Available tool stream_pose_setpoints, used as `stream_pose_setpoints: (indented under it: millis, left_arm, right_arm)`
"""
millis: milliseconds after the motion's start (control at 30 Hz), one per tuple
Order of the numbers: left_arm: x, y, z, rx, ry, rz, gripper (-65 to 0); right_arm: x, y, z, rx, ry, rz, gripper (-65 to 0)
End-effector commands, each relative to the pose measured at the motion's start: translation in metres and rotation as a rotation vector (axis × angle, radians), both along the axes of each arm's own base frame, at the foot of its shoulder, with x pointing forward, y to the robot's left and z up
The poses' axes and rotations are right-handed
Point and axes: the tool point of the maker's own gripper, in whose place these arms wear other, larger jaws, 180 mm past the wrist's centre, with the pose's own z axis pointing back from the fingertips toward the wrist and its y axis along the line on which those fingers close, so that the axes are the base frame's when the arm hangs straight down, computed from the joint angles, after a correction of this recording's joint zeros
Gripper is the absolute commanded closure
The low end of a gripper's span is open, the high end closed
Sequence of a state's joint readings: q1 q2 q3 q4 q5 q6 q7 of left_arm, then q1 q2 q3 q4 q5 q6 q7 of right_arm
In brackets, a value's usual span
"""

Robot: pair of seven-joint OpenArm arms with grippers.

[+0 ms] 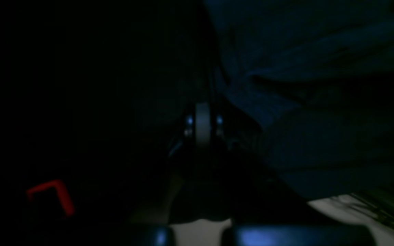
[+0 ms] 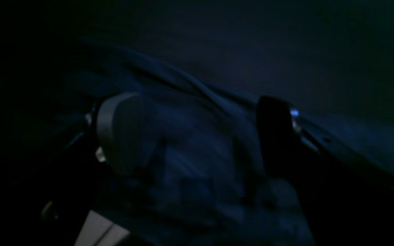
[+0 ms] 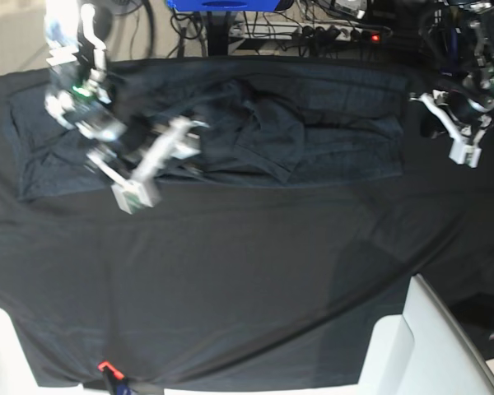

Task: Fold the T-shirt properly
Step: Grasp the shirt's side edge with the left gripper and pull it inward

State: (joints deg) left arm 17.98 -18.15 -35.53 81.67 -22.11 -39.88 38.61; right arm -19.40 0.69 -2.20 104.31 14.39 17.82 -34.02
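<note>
Black tablecloth [image 3: 230, 280] underlies the rumpled T-shirt [image 3: 313, 140], cables [image 3: 313, 33] behind.

near cloth [image 3: 230, 280] bare – bunched t-shirt [image 3: 263, 132] blocks far side

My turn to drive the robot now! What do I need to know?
Right end effector: open, jaws apart over rumpled cloth, holding nothing.
Left end effector: shut, at the table's edge; any cloth in it is too dark to tell.
T-shirt: spread across the far side of the black tablecloth, bunched and creased in the middle.
Done: no neat fold shows.
Left: smooth it flat, then fold it properly.
</note>
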Motion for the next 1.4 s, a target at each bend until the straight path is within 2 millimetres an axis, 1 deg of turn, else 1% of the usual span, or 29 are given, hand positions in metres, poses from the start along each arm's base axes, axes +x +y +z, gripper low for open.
stream_pose_setpoints:
  millis: [0, 33, 67, 133, 167, 200, 233, 267, 333, 400, 467, 500, 533, 600, 733, 800, 867, 900, 967, 1033, 1167, 1233, 1267, 1300, 1367]
  left_arm:
    - [0.005, 0.006, 0.008, -0.015, -0.029, 0.005, 0.0]
    - [0.007, 0.006, 0.010, -0.049, -0.043, 0.016, 0.0]
    - [0.009, 0.005, 0.013, -0.088, -0.064, 0.031, -4.4]
    - [0.012, 0.005, 0.018, -0.178, -0.104, 0.072, -20.2]
    - [0.013, 0.008, 0.019, -0.218, -0.119, 0.100, -27.3]
    - [0.012, 0.011, 0.017, -0.255, -0.121, 0.125, -33.2]
    - [0.011, 0.014, 0.016, -0.277, -0.122, 0.144, -37.8]
    - [0.011, 0.016, 0.013, -0.298, -0.119, 0.165, -42.0]
    - [0.013, 0.019, 0.004, -0.326, -0.111, 0.198, -52.7]
    - [0.009, 0.021, -0.009, -0.352, -0.085, 0.238, -59.4]
    - [0.007, 0.023, -0.018, -0.372, -0.066, 0.266, -62.2]
    - [0.005, 0.020, -0.023, -0.381, -0.050, 0.266, -62.5]
    - [0.004, 0.013, -0.028, -0.389, -0.032, 0.253, -62.5]
    - [0.006, -0.007, -0.036, -0.402, 0.003, 0.196, -62.5]
    - [0.003, -0.039, -0.050, -0.440, 0.050, 0.140, -62.4]
    - [0.002, -0.050, -0.053, -0.458, 0.055, 0.134, -62.2]
    - [-0.002, -0.058, -0.059, -0.454, 0.074, 0.126, -62.0]
    - [-0.006, -0.062, -0.064, -0.444, 0.091, 0.116, -60.6]
    - [-0.013, -0.070, -0.072, -0.427, 0.121, 0.100, -53.3]
    - [-0.018, -0.075, -0.077, -0.418, 0.141, 0.095, -43.3]
    - [-0.018, -0.077, -0.080, -0.417, 0.149, 0.095, -17.8]
    - [-0.017, -0.078, -0.080, -0.419, 0.146, 0.094, -7.1]
    - [-0.012, -0.078, -0.078, -0.419, 0.137, 0.093, -1.8]
    - [-0.007, -0.077, -0.077, -0.417, 0.129, 0.090, 0.0]
    - [-0.001, -0.075, -0.074, -0.413, 0.117, 0.089, 0.0]
  right_arm:
    - [0.006, -0.003, 0.010, 0.021, -0.043, -0.018, -49.8]
    - [0.004, -0.010, 0.007, 0.012, -0.032, -0.037, -49.8]
    - [0.000, -0.018, 0.002, 0.003, -0.016, -0.054, -49.8]
    - [-0.009, -0.028, -0.014, -0.006, 0.032, -0.080, -49.8]
    - [-0.013, -0.032, -0.022, -0.009, 0.056, -0.090, -49.8]
    - [-0.017, -0.033, -0.028, -0.010, 0.076, -0.095, -49.8]
    - [-0.019, -0.034, -0.033, -0.010, 0.091, -0.097, -49.8]
    - [-0.022, -0.034, -0.038, -0.010, 0.107, -0.098, -49.7]
    - [-0.029, -0.038, -0.045, -0.025, 0.128, -0.088, -49.7]
    - [-0.030, -0.040, -0.046, -0.032, 0.130, -0.082, -49.7]
    - [-0.031, -0.041, -0.046, -0.034, 0.130, -0.081, -49.7]
    - [-0.031, -0.041, -0.046, -0.035, 0.130, -0.081, -49.7]
    - [-0.031, -0.042, -0.046, -0.037, 0.130, -0.080, -49.7]
    - [-0.031, -0.042, -0.046, -0.036, 0.129, -0.081, -49.7]
    - [-0.030, -0.041, -0.045, -0.034, 0.127, -0.083, -49.5]
    - [-0.030, -0.041, -0.045, -0.034, 0.127, -0.083, -49.5]
    - [-0.030, -0.042, -0.045, -0.035, 0.127, -0.086, -49.5]
    - [-0.031, -0.043, -0.046, -0.036, 0.129, -0.087, -49.5]
    - [-0.031, -0.043, -0.046, -0.036, 0.128, -0.089, -49.5]
    - [-0.031, -0.043, -0.046, -0.036, 0.130, -0.089, -49.5]
    - [-0.031, -0.043, -0.046, -0.036, 0.130, -0.087, -49.5]
    - [-0.030, -0.042, -0.046, -0.035, 0.129, -0.086, -49.5]
    - [-0.030, -0.043, -0.046, -0.035, 0.129, -0.087, -49.5]
    - [-0.030, -0.043, -0.046, -0.036, 0.128, -0.089, -49.5]
    - [-0.030, -0.043, -0.046, -0.036, 0.128, -0.089, -49.5]
